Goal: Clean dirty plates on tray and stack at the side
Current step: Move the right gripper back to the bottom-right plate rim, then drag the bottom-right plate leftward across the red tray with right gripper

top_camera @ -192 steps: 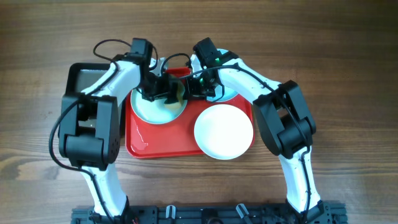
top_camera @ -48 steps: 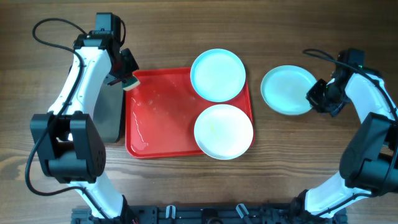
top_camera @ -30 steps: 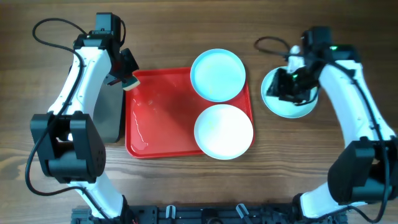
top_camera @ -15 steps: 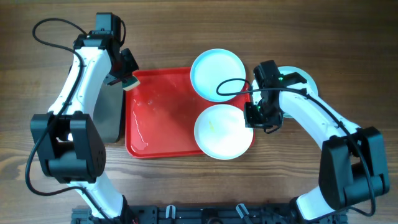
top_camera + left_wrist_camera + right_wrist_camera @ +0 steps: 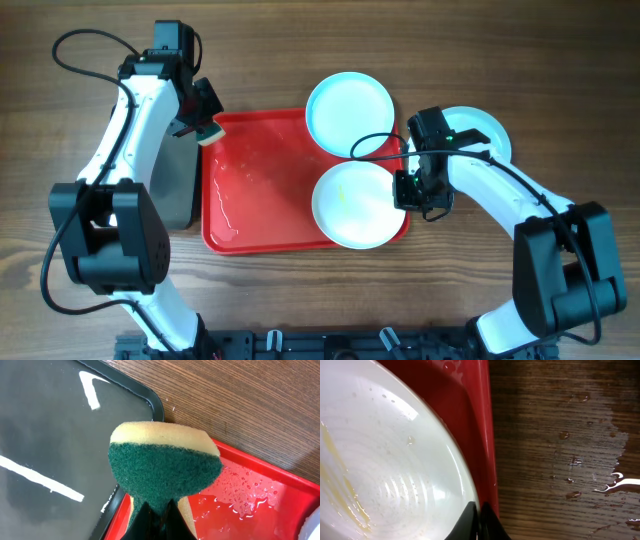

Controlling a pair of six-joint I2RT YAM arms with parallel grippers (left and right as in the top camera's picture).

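Note:
The red tray [image 5: 255, 190] lies mid-table, wet with droplets. A white plate [image 5: 355, 205] with a yellow smear sits on the tray's front right. My right gripper [image 5: 407, 190] is shut on this plate's right rim; in the right wrist view the fingers [image 5: 479, 510] pinch the plate [image 5: 385, 460] edge beside the tray rim [image 5: 481, 435]. A mint plate [image 5: 349, 113] rests over the tray's back right corner. A third plate [image 5: 485, 128] lies on the table at the right, partly hidden by my right arm. My left gripper [image 5: 205, 125] is shut on a green-and-yellow sponge [image 5: 165, 465] over the tray's back left corner.
A dark grey metal pan [image 5: 185, 190] lies left of the tray, also in the left wrist view [image 5: 50, 435]. Water drops lie on the wooden table [image 5: 570, 460] right of the tray. My right arm's cable arcs over the tray's right edge.
My right gripper came from the plate at the right over to the white plate's right rim and shut on it. The left arm and sponge have moved up and over to the tray's back left corner.

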